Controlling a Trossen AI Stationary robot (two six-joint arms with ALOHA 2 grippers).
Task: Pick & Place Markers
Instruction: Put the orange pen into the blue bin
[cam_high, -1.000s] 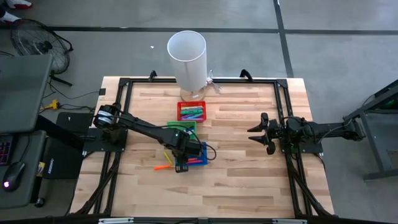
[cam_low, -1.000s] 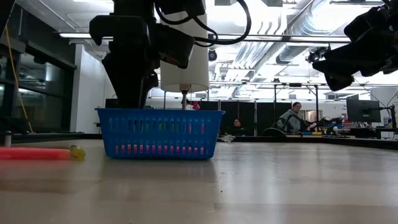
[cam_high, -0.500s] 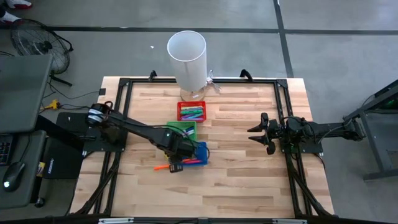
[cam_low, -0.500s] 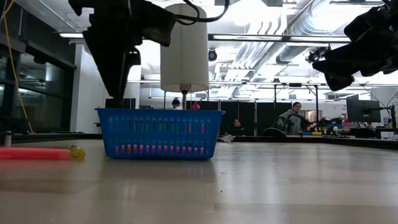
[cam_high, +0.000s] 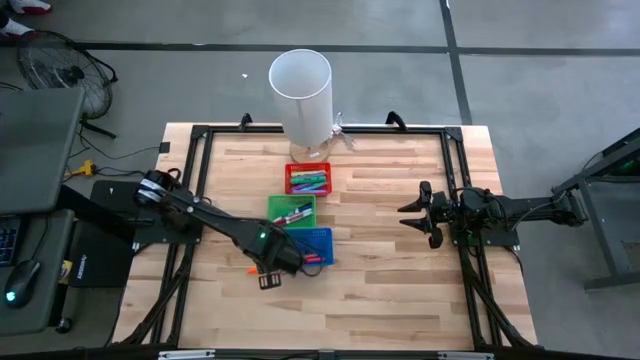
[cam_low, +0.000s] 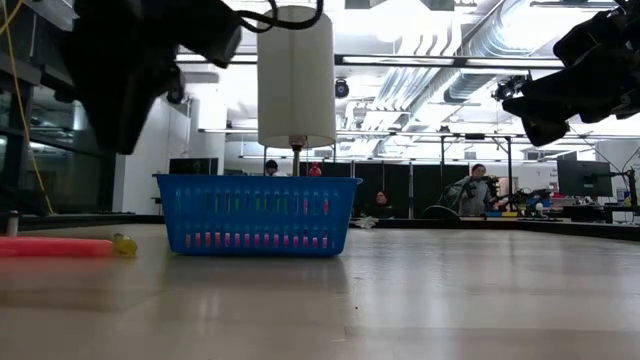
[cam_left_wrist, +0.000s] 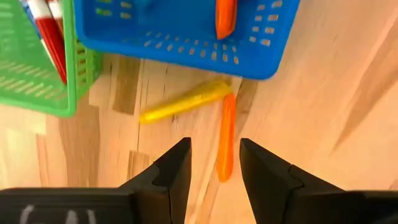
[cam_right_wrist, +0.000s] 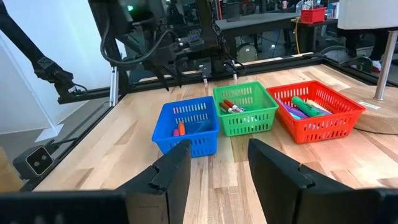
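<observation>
wooden planks of the table (cam_high: 400, 290) carry three bins in a slanted row running from the far edge toward the middle: a red bin (cam_high: 309, 179), a green bin (cam_high: 292, 211) and a blue bin (cam_high: 312, 246). most markers look sorted already. the red bin holds a heap of green, purple and pink ones, the green bin holds red-and-white ones (cam_left_wrist: 46, 28), and the blue bin holds at least an orange one (cam_left_wrist: 226, 17).

what is left, as far as can be seen, are two markers on the bare wood just outside the blue bin, on its left-edge side: a yellow marker (cam_left_wrist: 185, 104) and an orange marker (cam_left_wrist: 226, 134), their ends nearly meeting close to the bin wall.

the left gripper (cam_left_wrist: 213, 163) hovers over this pair, its fingers parted with nothing between them, the orange marker lying roughly in line with the gap. the right gripper (cam_right_wrist: 217, 163) waits near the right edge, well apart from the bins, fingers likewise spread and empty.

room for moving seems generous: the near half of the table is bare, so an approach from that side is free. the tight spot, by my judgement, is the blue bin's wall and the yellow marker beside the orange one, which a closing finger could nudge.
</observation>
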